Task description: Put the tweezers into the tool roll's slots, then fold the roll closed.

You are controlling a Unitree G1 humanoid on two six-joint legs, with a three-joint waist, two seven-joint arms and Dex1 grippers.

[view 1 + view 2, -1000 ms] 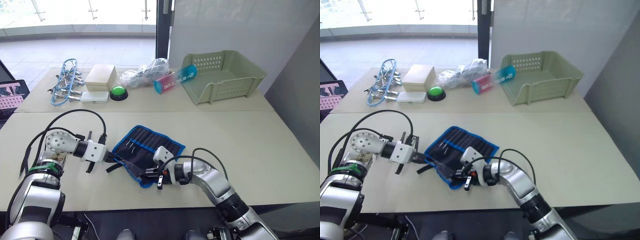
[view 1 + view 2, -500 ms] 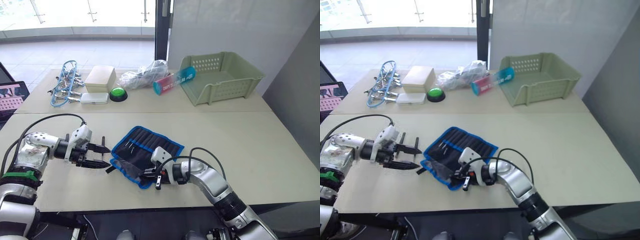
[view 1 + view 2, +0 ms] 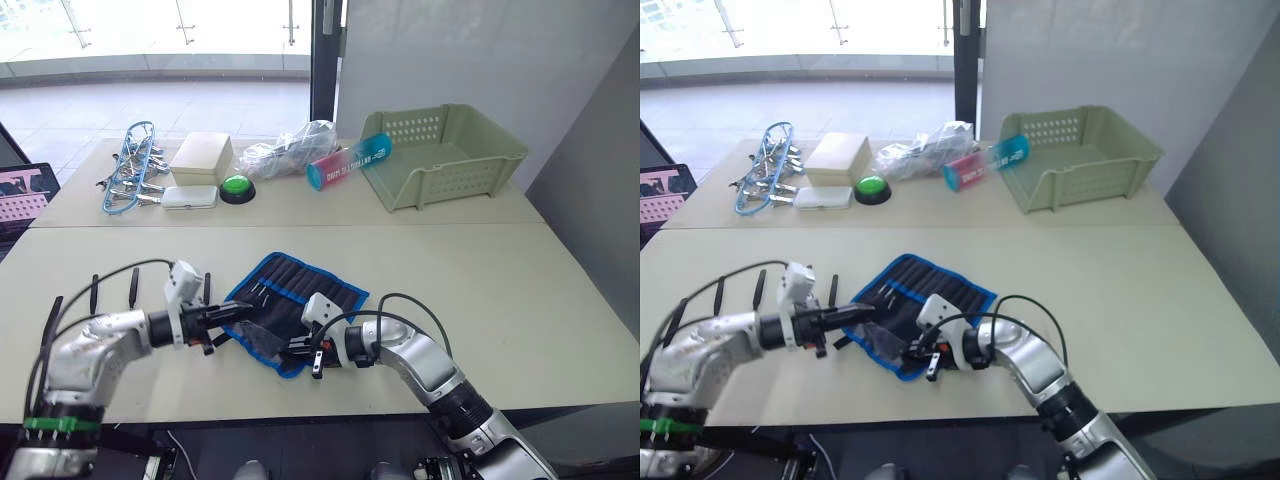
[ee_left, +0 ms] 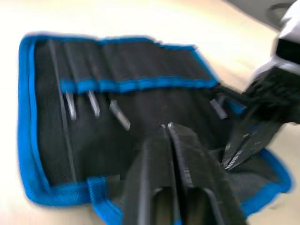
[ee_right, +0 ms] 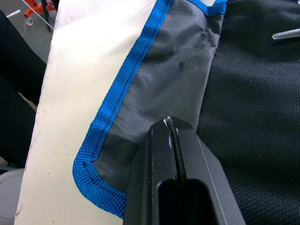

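With tweezers (image 4: 93, 102) seated in the slots (image 4: 126, 84), the left gripper (image 3: 232, 313), open and short of the tool roll (image 3: 297, 300) a moment ago, now reaches its near edge with fingers together, opposite the right gripper (image 3: 297, 348), also pressed together, suggesting folding comes next.

Bright daylight from far windows; soft shadows on table (image 3: 520, 280); left wrist view motion-blurred.
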